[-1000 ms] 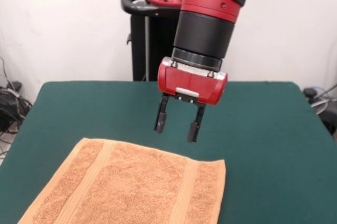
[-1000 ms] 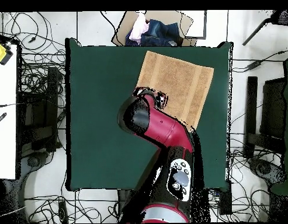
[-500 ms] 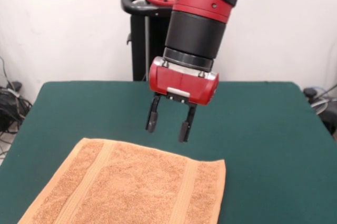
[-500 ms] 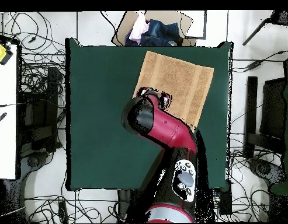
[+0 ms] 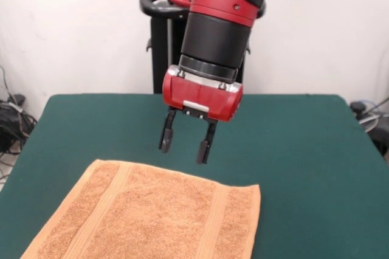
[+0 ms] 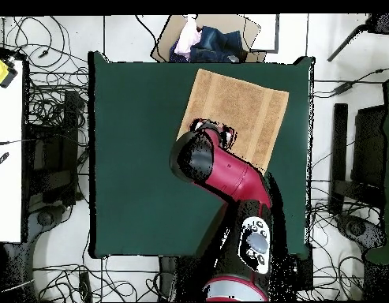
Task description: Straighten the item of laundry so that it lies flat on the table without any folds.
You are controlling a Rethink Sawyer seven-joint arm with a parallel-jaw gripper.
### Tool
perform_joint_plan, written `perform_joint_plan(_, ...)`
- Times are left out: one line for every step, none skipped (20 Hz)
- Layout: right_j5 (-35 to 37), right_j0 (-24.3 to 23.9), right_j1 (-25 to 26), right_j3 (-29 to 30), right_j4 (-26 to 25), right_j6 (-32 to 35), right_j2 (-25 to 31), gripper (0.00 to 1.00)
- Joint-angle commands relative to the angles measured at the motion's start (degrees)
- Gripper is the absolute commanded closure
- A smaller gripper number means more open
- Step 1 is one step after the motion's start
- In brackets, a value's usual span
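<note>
— Orange-tan towel [image 5: 152,219] position?
— Flat on the green table [image 5: 304,149], near the front-view lower edge.
— Gripper [image 5: 183,140] state?
— Fingers spread, empty, suspended above the towel's far edge, no contact.

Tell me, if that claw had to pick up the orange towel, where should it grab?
Probably a corner, coming straight down from above. The towel lies spread flat on the table with no raised fold showing, so only edges and corners offer cloth to pinch. The far corner looks closest to the open gripper, which hangs above the towel's far edge.
</note>
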Motion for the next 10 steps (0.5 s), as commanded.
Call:
perform_joint_plan(-1.7,-2.2,1.8,5.5,-4.1,9.4,6.1,0.0)
perform_joint_plan(-2.5,-3.2,1.9,5.5,-5.2,8.8,6.6,0.0)
perform_joint_plan(-2.4,-4.2,1.9,5.6,-5.7,8.5,7.1,0.0)
perform_joint_plan(-2.5,-4.8,1.8,5.7,-6.4,8.2,7.4,0.0)
perform_joint_plan(-2.4,-5.3,1.7,5.9,-6.7,8.3,7.7,0.0)
perform_joint_plan(-2.5,-5.8,1.7,6.0,-7.2,8.3,8.3,0.0)
perform_joint_plan(-2.9,-6.3,1.9,5.9,-7.8,8.4,8.8,0.0)
perform_joint_plan(-2.5,-6.6,2.0,5.6,-8.1,8.4,9.2,0.0)
perform_joint_plan(-2.8,-6.9,2.2,5.1,-8.9,8.0,9.5,0.0)
perform_joint_plan(-3.3,-7.3,2.4,4.5,-9.9,7.6,9.6,0.0)
